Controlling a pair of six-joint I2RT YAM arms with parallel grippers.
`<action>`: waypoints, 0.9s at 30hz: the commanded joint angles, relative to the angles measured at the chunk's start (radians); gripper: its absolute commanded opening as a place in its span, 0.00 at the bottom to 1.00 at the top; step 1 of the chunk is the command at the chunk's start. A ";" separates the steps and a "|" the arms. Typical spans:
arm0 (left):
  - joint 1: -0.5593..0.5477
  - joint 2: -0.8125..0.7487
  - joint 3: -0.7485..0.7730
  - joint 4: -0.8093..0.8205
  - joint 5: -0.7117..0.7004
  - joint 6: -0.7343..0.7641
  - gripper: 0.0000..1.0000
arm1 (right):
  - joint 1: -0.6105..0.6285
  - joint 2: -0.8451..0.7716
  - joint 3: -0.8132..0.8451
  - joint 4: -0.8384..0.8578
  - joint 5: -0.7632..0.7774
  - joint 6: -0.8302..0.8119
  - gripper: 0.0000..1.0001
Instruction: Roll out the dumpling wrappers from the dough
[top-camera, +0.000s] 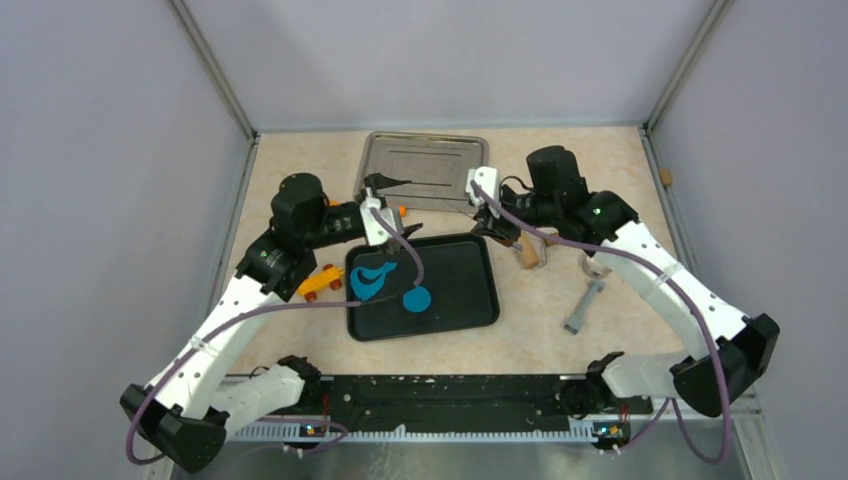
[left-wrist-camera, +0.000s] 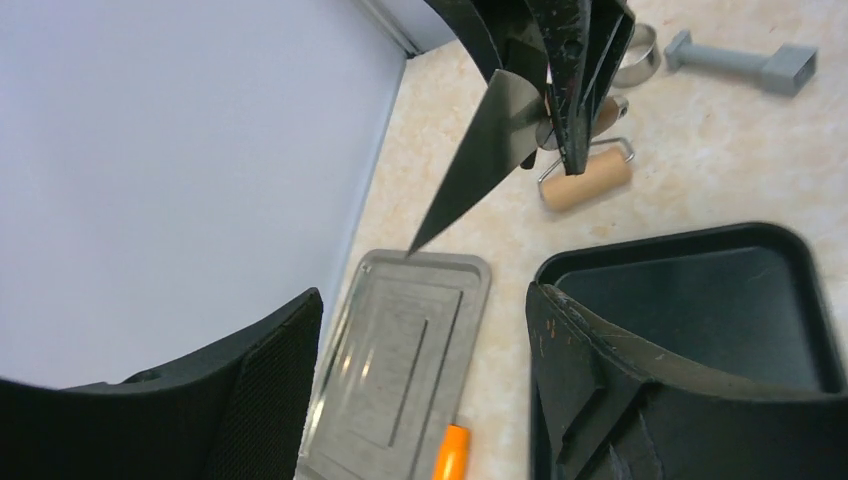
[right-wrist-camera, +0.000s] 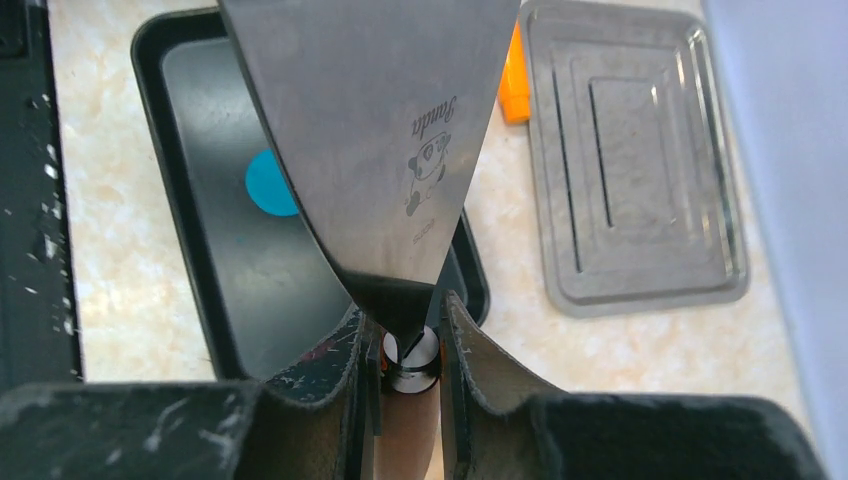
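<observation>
Dough (top-camera: 372, 280) lies at the black tray's (top-camera: 460, 310) left edge and one dumpling wrapper near its middle, just behind the wide-open, empty left tool (top-camera: 398, 207); bare tray floor lies rightward. The right tool (right-wrist-camera: 405, 320) pinches a spatula (right-wrist-camera: 380, 130), whose blade hides part of the wrapper.

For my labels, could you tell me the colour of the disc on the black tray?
Bright blue disc; clearest in the top external view.

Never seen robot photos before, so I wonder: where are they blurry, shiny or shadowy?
Left wrist view: the left pincer looms dark and blurred, while the wooden roller is sharper. Right wrist view: the metal blade has a dull sheen, its logo readable. Top view: even light, faint shadows, slight shine on the steel tray.
</observation>
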 joint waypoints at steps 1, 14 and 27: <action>-0.081 0.048 -0.002 0.058 -0.060 0.322 0.77 | 0.071 -0.041 0.036 -0.011 0.085 -0.210 0.00; -0.269 0.116 -0.042 0.011 -0.112 0.725 0.00 | 0.146 -0.067 0.048 -0.006 0.178 -0.233 0.00; -0.270 -0.050 -0.434 0.507 -0.195 0.821 0.00 | -0.387 0.094 0.141 -0.135 -0.337 0.697 0.81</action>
